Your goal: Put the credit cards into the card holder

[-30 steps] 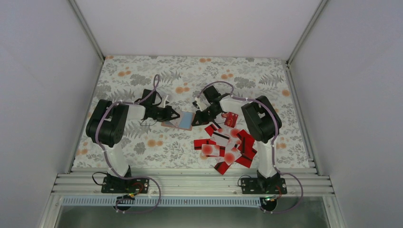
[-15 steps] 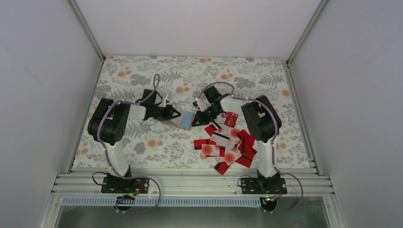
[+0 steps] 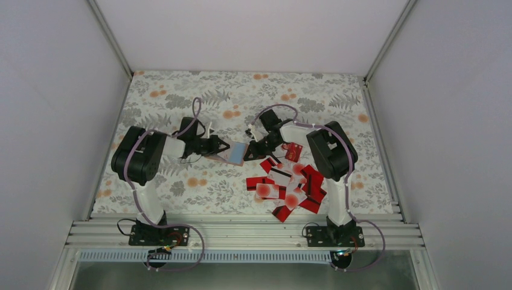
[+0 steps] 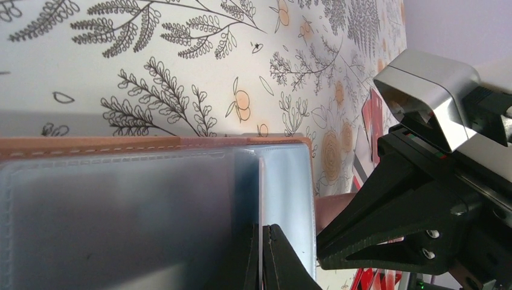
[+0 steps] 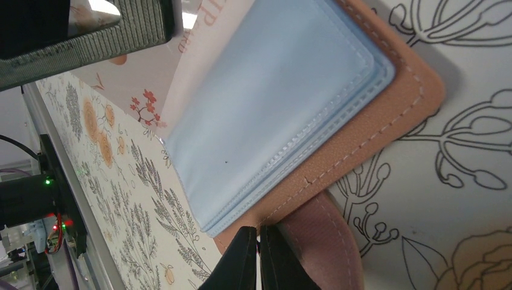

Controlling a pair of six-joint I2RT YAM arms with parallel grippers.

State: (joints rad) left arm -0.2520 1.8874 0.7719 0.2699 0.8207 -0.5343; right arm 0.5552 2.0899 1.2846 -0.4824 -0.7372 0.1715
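The card holder (image 3: pixel 236 153) lies open at mid-table, tan outside with pale blue-grey clear sleeves inside. My left gripper (image 3: pixel 224 147) is shut on a pale card at the holder's sleeves, as its wrist view (image 4: pixel 261 248) shows. My right gripper (image 3: pixel 250 152) is shut on the holder's tan cover edge (image 5: pixel 374 127), beside its brown strap (image 5: pixel 326 241), with the jaws closed (image 5: pixel 258 238). The credit cards (image 3: pixel 288 187), red with a black stripe or white with a red blot, lie in a loose pile to the right front. No card is in the right gripper.
One red card (image 3: pixel 294 151) lies apart just right of the right gripper. The right gripper's black fingers (image 4: pixel 392 217) show close to the holder's right edge. White walls and metal rails (image 3: pixel 241 229) bound the flowered tabletop (image 3: pixel 181 96).
The left gripper and the holder have hardly moved. The right arm and the card pile have stayed in place.
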